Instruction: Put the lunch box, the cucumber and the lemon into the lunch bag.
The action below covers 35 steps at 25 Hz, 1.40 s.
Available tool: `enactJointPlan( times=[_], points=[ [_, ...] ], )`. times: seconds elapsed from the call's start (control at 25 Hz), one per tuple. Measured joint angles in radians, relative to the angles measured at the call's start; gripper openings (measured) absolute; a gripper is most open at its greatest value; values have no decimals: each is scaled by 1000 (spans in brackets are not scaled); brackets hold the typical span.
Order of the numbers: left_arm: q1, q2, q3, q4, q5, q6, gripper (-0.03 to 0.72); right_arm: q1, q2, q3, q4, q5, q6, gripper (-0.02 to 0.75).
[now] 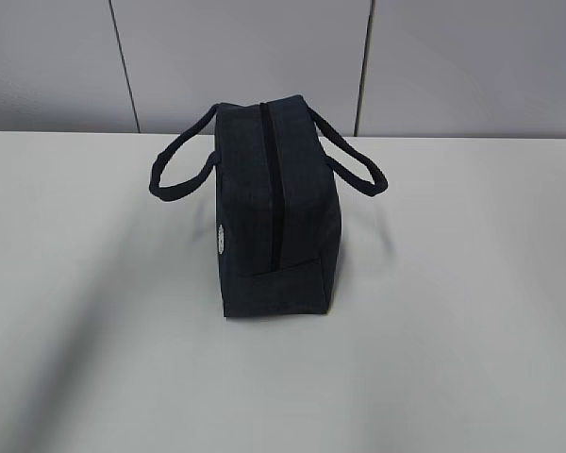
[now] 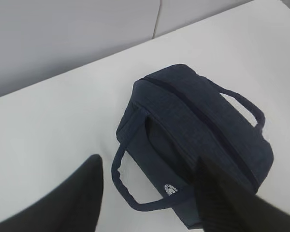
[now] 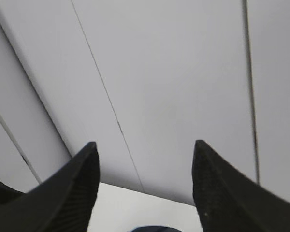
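Bag (image 1: 275,212) stands upright mid-table (image 1: 472,359), zipper line closed along its top, one handle (image 1: 174,170) drooping to each side, white logo (image 2: 170,189) on the side wall. Left gripper (image 2: 150,193) hangs off to the bag's logo side, jaws apart, nothing between them. Right gripper (image 3: 145,186) points at the wall panels (image 3: 174,87), jaws also apart and empty; only a sliver of bag shows below it.

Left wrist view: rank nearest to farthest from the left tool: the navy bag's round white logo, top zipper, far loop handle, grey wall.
1. Round white logo, near side of the navy fabric lunch bag.
2. Top zipper, along the bag's middle.
3. Far loop handle, opposite side.
4. Grey wall, background.
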Motion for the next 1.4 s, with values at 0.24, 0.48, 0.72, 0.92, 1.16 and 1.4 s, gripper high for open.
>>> enactJointPlan(
  times=[0.24,0.48,0.72,0.92,1.16,1.4],
  points=[
    [0,-128,0,20,81,-20,403,-23,-17,-226,-400,362,197,455],
    [0,-272,8,58,187,-53,393,-23,-118,-256,-504,621,260,455],
    [0,-487,160,62,208,-55,389,-23,-300,-129,-508,699,294,442],
    [0,-724,355,71,199,-76,389,-23,-548,144,-513,702,299,439],
    [0,-980,551,125,216,-121,379,-23,-870,506,-535,691,297,439],
    [0,-1219,761,178,245,-161,375,-23,-1171,769,-601,712,295,439]
  ],
)
